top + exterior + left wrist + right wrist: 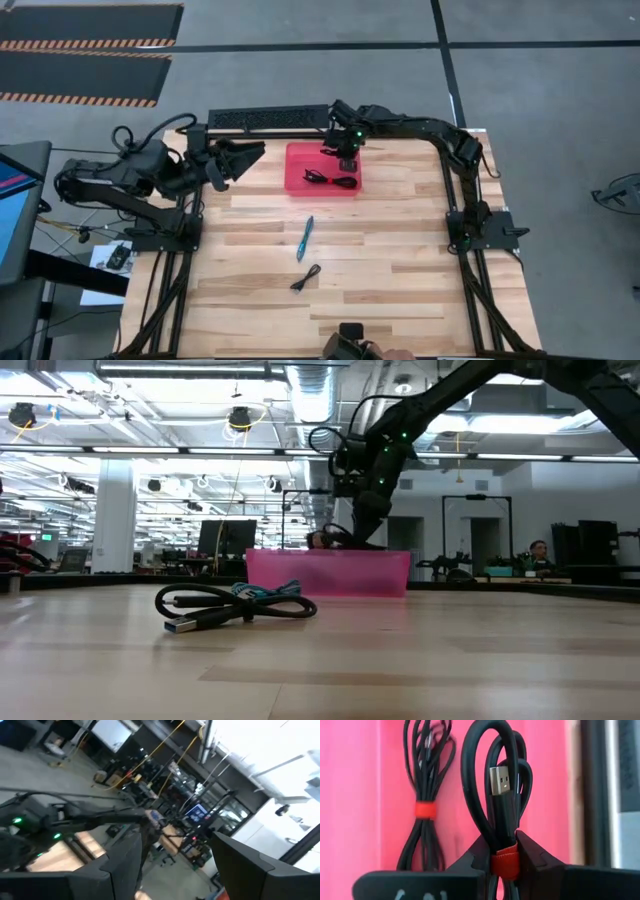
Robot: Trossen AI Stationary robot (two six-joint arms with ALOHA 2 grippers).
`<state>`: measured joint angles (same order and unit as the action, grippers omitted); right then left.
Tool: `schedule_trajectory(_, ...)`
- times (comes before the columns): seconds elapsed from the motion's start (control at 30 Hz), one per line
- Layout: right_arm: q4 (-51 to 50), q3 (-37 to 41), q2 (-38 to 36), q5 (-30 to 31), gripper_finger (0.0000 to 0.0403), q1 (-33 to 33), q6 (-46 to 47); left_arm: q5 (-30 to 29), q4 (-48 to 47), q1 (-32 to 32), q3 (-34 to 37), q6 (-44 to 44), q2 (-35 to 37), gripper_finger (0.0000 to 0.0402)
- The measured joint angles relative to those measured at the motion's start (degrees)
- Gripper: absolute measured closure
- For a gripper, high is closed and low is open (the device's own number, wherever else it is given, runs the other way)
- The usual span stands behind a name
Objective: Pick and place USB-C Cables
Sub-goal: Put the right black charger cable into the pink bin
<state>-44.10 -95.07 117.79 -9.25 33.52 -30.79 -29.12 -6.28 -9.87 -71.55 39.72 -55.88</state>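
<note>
Right pincer [502, 862] gripping black cable [495, 795], over red tray [360, 795]

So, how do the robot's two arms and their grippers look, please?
Both arms are dark, nearly black, built of slim jointed links on black bases at the table's sides. The left gripper has two broad, flat, dark fingers. The right gripper has matching dark fingers with angled inner faces, and small green lights glow on its wrist. Thin black cables loop along both arms.
</note>
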Motion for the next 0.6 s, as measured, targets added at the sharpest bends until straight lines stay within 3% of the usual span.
schedule_trajectory(0.6, -0.6, 0.0, 6.1, -1.5, 0.0342, -0.1, -3.8, 0.2, -5.6, 3.9, 0.0, 0.9, 1.2, 0.0176)
